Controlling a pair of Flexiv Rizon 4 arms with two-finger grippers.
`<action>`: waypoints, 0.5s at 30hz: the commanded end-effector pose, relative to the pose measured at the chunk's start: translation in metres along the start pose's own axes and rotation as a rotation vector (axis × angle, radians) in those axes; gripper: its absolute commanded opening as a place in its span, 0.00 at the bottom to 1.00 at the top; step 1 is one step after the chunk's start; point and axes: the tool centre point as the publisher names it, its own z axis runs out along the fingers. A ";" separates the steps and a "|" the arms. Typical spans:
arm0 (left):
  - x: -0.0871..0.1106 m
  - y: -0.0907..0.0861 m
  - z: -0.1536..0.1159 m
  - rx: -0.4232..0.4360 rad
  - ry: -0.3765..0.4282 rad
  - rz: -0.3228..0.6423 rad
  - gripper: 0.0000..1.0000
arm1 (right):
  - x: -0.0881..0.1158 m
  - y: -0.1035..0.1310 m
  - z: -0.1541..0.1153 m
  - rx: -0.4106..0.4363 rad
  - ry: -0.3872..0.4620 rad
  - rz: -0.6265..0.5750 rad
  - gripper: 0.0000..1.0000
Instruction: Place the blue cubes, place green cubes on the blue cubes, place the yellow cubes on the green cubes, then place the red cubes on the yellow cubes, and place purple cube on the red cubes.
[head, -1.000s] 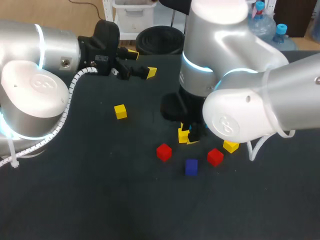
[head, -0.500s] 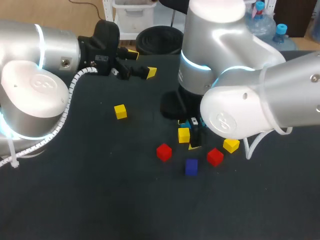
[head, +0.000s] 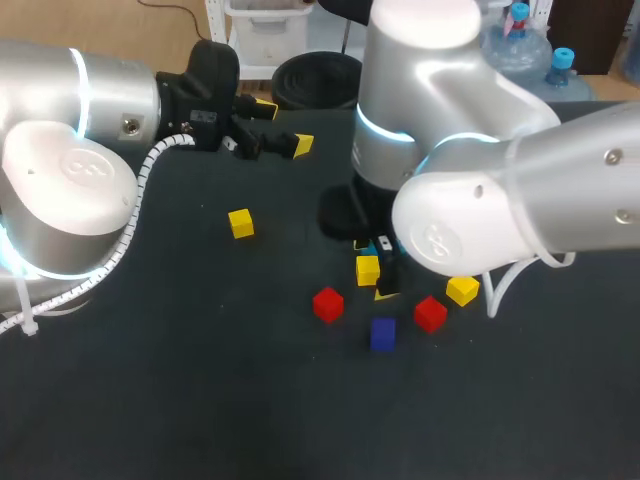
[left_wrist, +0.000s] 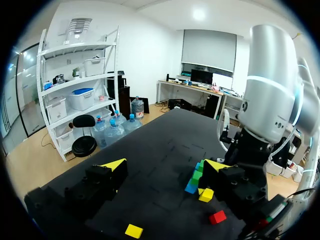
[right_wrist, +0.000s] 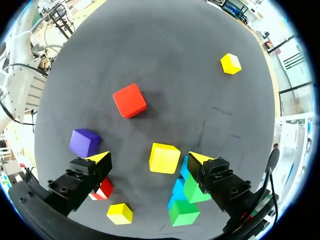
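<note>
The dark tabletop (head: 150, 400) carried all the cubes. The right arm (head: 470, 200), much the bulkiest thing in the head view, came in from the right and stood over the middle of the tabletop. The left arm (head: 70, 150) lay along the left side and ended near the tabletop's far edge.

The left fingers (left_wrist: 114, 165) were spread wide and held nothing, well apart from the cubes. The right fingers (right_wrist: 198, 159) pointed down, also spread wide and gripping nothing. A yellow cube (right_wrist: 164, 158) sat between them, touching neither.

Just beside that cube, under one finger, the blue cubes (right_wrist: 178, 190) and green cubes (right_wrist: 184, 212) crowded together. The finger hid too much of them to tell whether the greens rested on the blues or only leaned against them.

By the other finger lay the purple cube (right_wrist: 84, 142). A half-hidden red cube (right_wrist: 103, 190) showed under that finger, with a second yellow cube (right_wrist: 120, 213) near it. Ahead of the fingers sat another red cube (right_wrist: 129, 100). Farther ahead, alone, was the far yellow cube (right_wrist: 230, 63).
</note>
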 end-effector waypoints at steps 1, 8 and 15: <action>0.001 0.001 0.000 0.001 -0.007 0.002 1.00 | 0.000 -0.003 0.004 -0.001 0.010 0.003 1.00; 0.001 0.001 0.000 0.001 -0.007 0.002 1.00 | 0.001 -0.004 0.007 -0.001 0.028 0.008 1.00; 0.001 0.001 0.000 0.001 -0.007 0.002 1.00 | 0.003 -0.004 0.009 0.002 0.043 0.004 0.76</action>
